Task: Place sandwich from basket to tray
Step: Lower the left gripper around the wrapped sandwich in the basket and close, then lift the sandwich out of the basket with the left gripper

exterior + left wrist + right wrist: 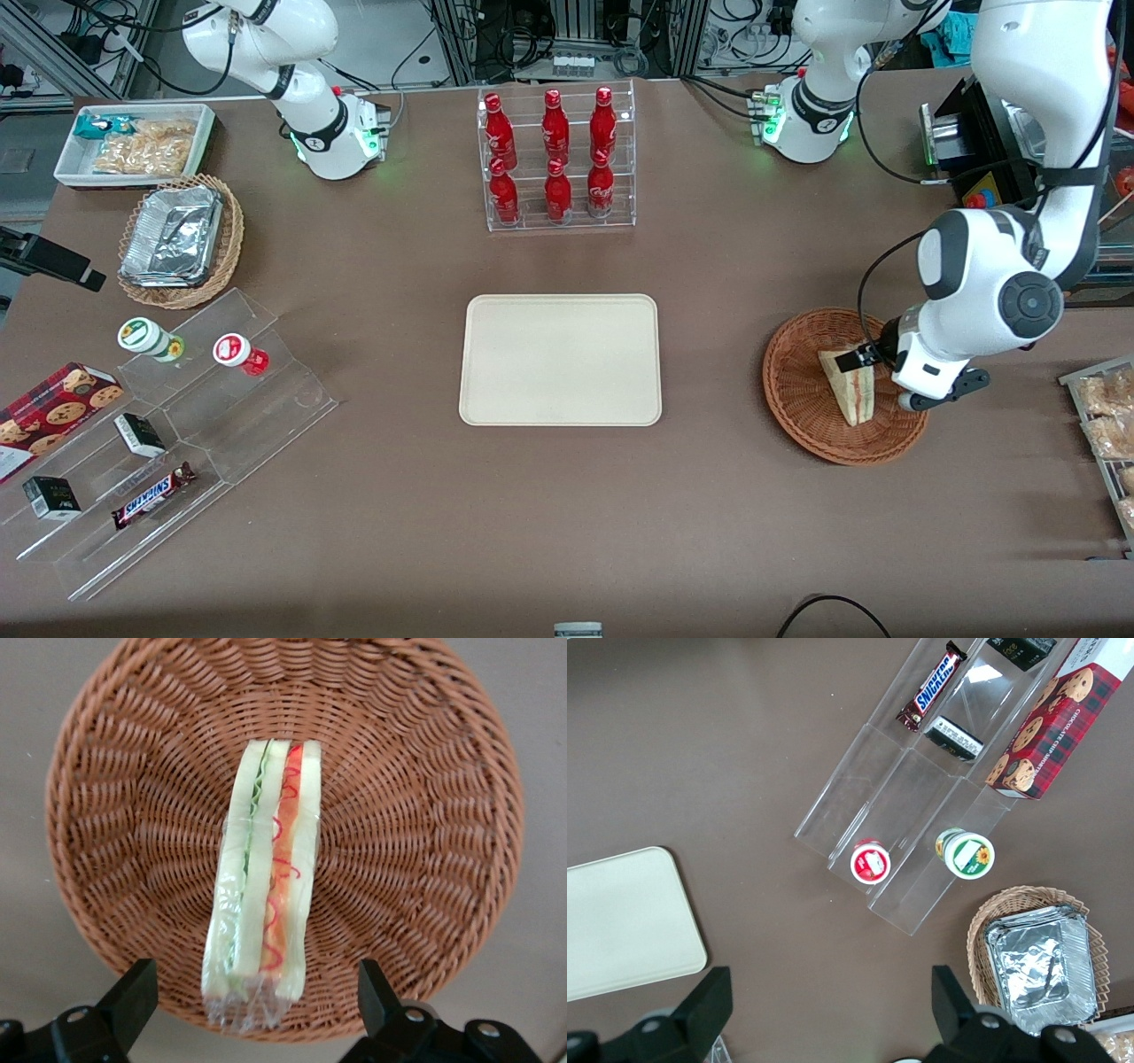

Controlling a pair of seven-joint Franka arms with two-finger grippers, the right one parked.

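Sandwich (263,895): wrapped wedge lying in the basket (797,399), pale bread w/ green and red filling layers; long axis runs between the two fingers in the wrist view.
Basket: round reddish-brown wicker, on the table (567,532) toward the working arm's end, well apart from the tray (561,359).
Tray: cream, rect., rounded corners, mid-table; nothing on it.
Gripper (873,359): over the basket, above the sandwich; jaws spread wide, one finger (133,997) each side of the wedge, neither touching it.
Bottle rack (558,158): clear, w/ red bottles, farther from the front camera than the tray.
Parked arm's end: clear stepped stand (177,434) w/ two small cups, dark boxes, a Snickers bar (152,494); cookie box (53,412) beside it; tan basket w/ foil containers (177,239); white bin of snacks (137,142).
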